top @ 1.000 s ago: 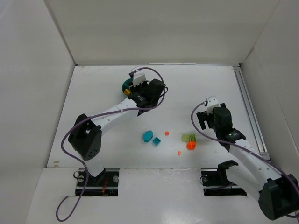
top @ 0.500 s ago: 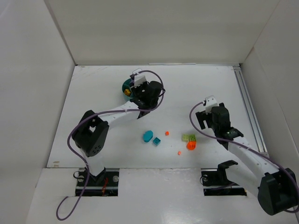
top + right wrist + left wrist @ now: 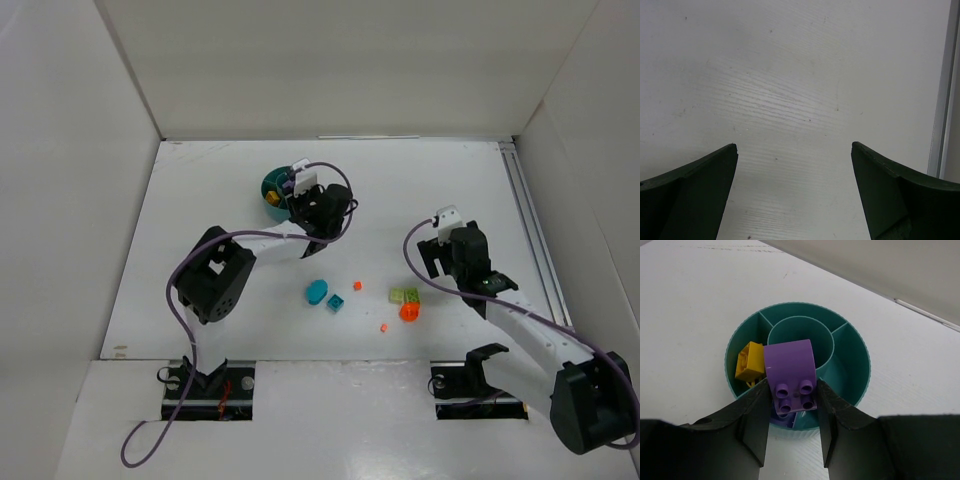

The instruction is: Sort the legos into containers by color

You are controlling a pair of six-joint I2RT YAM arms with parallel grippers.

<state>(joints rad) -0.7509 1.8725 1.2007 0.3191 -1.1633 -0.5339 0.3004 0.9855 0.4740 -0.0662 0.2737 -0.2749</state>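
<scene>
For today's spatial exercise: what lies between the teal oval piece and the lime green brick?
In the top view, a teal square brick and a tiny orange bit lie between the teal oval piece and the lime green brick.

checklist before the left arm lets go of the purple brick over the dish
1. Purple brick clamped in the left gripper: ok.
2. Brick above the dish, not the table: ok.
3. Which wedge lies straight under the brick: cannot tell, the brick hides it.
4. Yellow brick lies in a separate wedge on the left: ok.
5. Right gripper open, over bare table, away from the dish: ok.
6. All legos sorted: not ok, the teal piece and orange piece lie on the table.
</scene>
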